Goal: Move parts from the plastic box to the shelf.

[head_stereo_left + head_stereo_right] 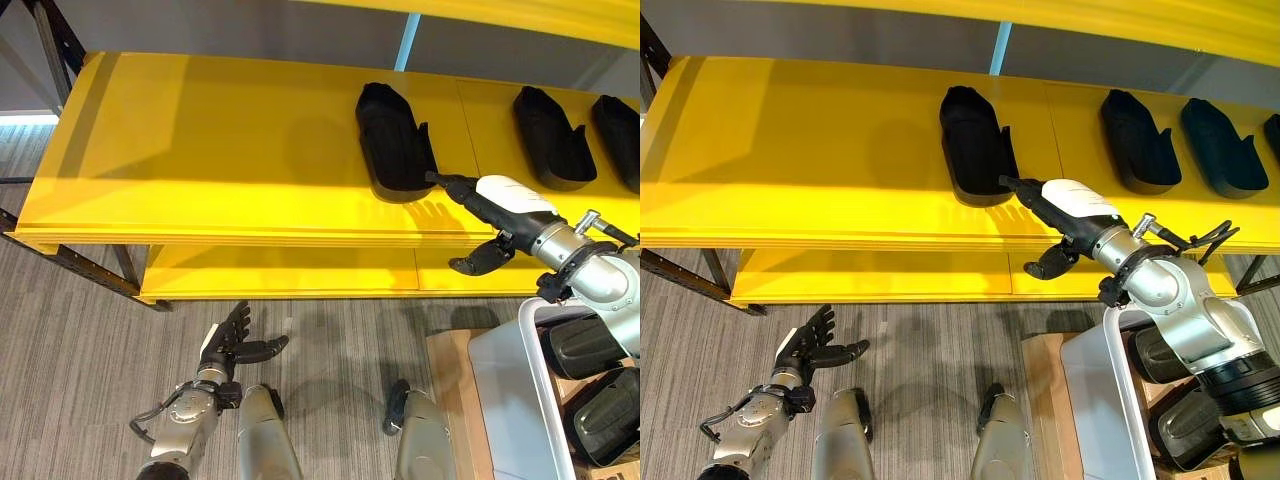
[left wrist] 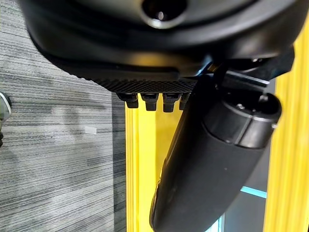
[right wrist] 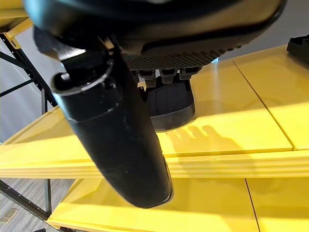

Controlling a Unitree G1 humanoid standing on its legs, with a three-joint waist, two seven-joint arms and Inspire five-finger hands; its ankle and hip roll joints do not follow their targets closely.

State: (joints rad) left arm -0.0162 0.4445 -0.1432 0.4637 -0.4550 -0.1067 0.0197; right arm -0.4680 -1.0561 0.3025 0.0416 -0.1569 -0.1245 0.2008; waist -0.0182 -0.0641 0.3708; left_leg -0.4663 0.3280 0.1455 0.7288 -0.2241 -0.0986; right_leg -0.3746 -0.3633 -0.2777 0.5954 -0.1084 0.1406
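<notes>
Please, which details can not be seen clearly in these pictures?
- Right hand at the leftmost black part on the yellow shelf: in the right wrist view the thumb and palm cover the fingertips, so contact cannot be told.
- Plastic box: cut off by the eye views' right and bottom edges and covered by the right arm, so its parts cannot be counted.
- Rightmost shelf part: cut off by the edge.

R hand fingertips in front of black part.
</notes>
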